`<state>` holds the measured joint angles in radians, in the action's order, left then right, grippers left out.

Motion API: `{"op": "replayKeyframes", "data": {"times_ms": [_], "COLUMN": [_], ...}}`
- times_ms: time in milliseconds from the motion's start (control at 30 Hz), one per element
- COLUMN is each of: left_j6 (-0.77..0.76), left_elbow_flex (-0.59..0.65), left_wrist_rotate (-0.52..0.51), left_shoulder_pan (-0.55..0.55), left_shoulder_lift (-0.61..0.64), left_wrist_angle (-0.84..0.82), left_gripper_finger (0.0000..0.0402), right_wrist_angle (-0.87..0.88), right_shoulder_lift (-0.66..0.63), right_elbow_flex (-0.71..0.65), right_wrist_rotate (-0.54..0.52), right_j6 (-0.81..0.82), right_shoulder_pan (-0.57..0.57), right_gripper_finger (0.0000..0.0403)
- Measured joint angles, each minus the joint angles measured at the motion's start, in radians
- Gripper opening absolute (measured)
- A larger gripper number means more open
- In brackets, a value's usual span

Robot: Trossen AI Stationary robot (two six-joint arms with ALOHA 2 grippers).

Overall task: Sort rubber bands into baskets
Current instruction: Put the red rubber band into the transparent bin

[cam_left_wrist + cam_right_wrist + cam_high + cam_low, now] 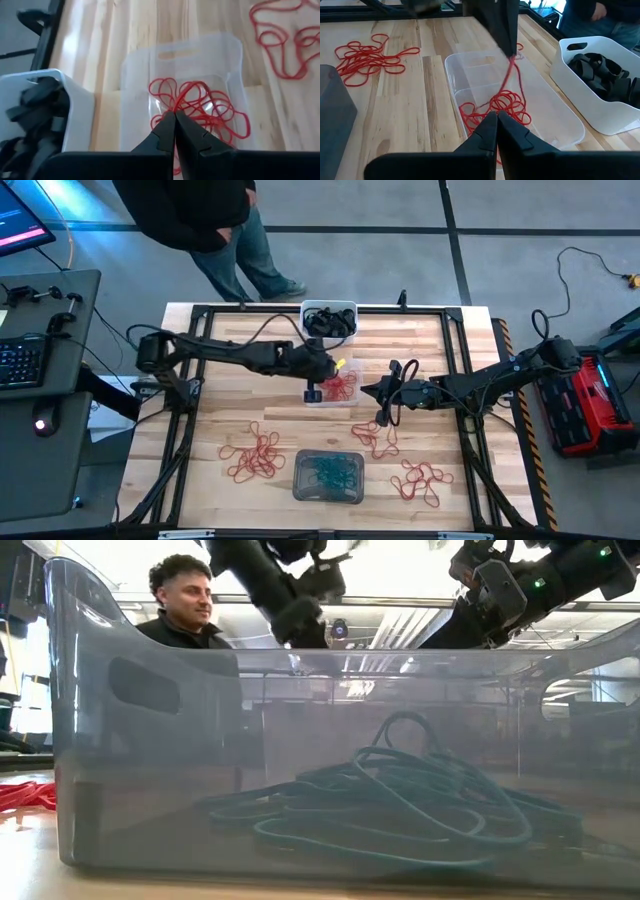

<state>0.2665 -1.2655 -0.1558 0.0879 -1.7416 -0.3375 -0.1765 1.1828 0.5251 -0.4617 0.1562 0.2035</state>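
Note:
A clear basket (312,402) mid-table holds red rubber bands (495,107). My left gripper (175,114) hangs over it, shut on a bunch of red bands. My right gripper (497,114) is shut just right of that basket, nothing between its tips. A white basket (348,308) with black bands (600,67) stands at the far edge. The grey basket (300,490) with teal bands (400,800) stands near the front. Loose red bands lie on the table at front left (255,455), centre (375,438) and front right (422,480). My left gripper pinches strands of the red rubber bands (512,62) between its two fingertips. The fingers (506,35) come from above, slanting down. The bands hang below the tips, and their lower loops (220,112) lie on the clear basket's floor.
A person (200,220) stands beyond the far edge. Black frame rails (470,380) run round the tabletop. A desk with a keyboard (20,360) stands off the table's left. A red case (580,405) lies off its right side.

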Motion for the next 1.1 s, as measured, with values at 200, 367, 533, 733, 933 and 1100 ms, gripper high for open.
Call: {"op": "replayKeyframes", "data": {"times_ms": [200,367,533,733,933,1100], "left_j6": [0.000,-0.002,-0.003,-0.041,-0.057,-0.056], "left_elbow_flex": [0.000,0.001,0.001,0.001,0.001,0.046], "left_wrist_rotate": [0.000,-0.001,-0.017,-0.018,0.016,-0.065], "left_shoulder_pan": [0.001,0.001,0.001,0.001,0.000,-0.022], "left_shoulder_lift": [-0.077,-0.126,-0.138,-0.118,-0.099,-0.049], "left_wrist_angle": [0.019,0.039,0.053,0.071,0.073,0.137], "left_gripper_finger": [0.0000,0.0000,0.0009,0.0061,0.0113,0.0074], "right_wrist_angle": [0.007,0.010,0.014,0.015,0.015,0.015], "right_shoulder_lift": [0.000,0.000,0.000,0.000,0.000,0.001], "right_elbow_flex": [0.000,0.000,0.000,0.000,0.000,0.000], "right_wrist_rotate": [0.000,0.000,0.000,0.000,0.000,0.000], "right_j6": [0.000,0.000,0.000,0.000,0.001,0.001], "right_shoulder_pan": [0.000,0.000,0.000,0.000,0.000,0.000], "right_gripper_finger": [0.0000,0.0000,0.0000,0.0000,0.0000,0.0000]}}
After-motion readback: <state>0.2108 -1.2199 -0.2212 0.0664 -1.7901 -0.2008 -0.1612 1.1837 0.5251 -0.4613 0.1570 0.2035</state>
